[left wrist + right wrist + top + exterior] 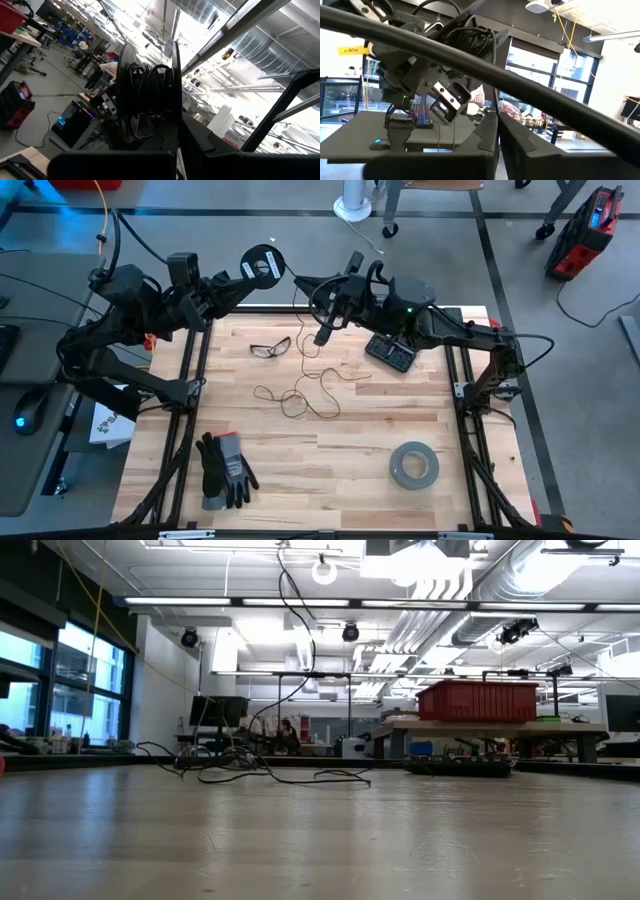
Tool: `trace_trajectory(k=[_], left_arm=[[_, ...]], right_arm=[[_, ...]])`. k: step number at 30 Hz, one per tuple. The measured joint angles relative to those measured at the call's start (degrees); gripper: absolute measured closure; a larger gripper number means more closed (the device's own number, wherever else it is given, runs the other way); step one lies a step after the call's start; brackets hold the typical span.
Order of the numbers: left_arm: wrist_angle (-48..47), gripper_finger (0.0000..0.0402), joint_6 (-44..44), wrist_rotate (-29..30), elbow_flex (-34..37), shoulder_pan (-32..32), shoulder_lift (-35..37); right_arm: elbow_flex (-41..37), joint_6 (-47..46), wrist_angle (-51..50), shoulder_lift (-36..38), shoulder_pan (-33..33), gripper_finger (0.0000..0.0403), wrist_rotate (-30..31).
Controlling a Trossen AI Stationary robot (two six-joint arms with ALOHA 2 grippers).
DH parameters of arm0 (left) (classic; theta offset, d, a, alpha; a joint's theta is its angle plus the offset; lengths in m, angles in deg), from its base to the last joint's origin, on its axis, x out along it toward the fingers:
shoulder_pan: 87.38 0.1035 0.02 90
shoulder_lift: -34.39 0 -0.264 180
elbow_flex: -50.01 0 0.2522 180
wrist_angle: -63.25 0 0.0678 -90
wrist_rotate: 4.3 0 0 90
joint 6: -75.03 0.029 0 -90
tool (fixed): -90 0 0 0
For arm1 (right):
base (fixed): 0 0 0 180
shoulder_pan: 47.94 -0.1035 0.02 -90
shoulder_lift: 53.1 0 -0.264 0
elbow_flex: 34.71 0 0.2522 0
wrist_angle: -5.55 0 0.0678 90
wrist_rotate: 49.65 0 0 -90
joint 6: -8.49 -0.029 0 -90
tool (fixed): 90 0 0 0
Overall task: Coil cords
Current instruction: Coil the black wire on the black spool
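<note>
While the left gripper (243, 272) clamps the spool (262, 265) at the far edge, the cord (300, 392) trails onto the table. The right gripper (322, 336) has pinched shut, apparently on the cord, to feed it.

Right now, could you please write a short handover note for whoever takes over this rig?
Left gripper: shut on the spool, held up past the table's far edge; some cord is already wound on it, as the left wrist view shows.
Right gripper: raised over the far middle of the table with its fingers closed, at the cord running from the spool to the table; whether it pinches the cord I cannot tell.
Most of the cord lies in a loose tangle on the table.
Done: winding begun.
Left: wind the loose tangle onto the spool.
</note>
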Motion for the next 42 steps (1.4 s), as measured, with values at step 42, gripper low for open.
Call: trace_trajectory(k=[42], left_arm=[[-2.92, 0.0401, 7.05, 10.41, 0.00, 0.07, 3.08]], right_arm=[[-0.04, -9.21, -8.40, 0.53, -3.75, 0.0402, -1.40]])
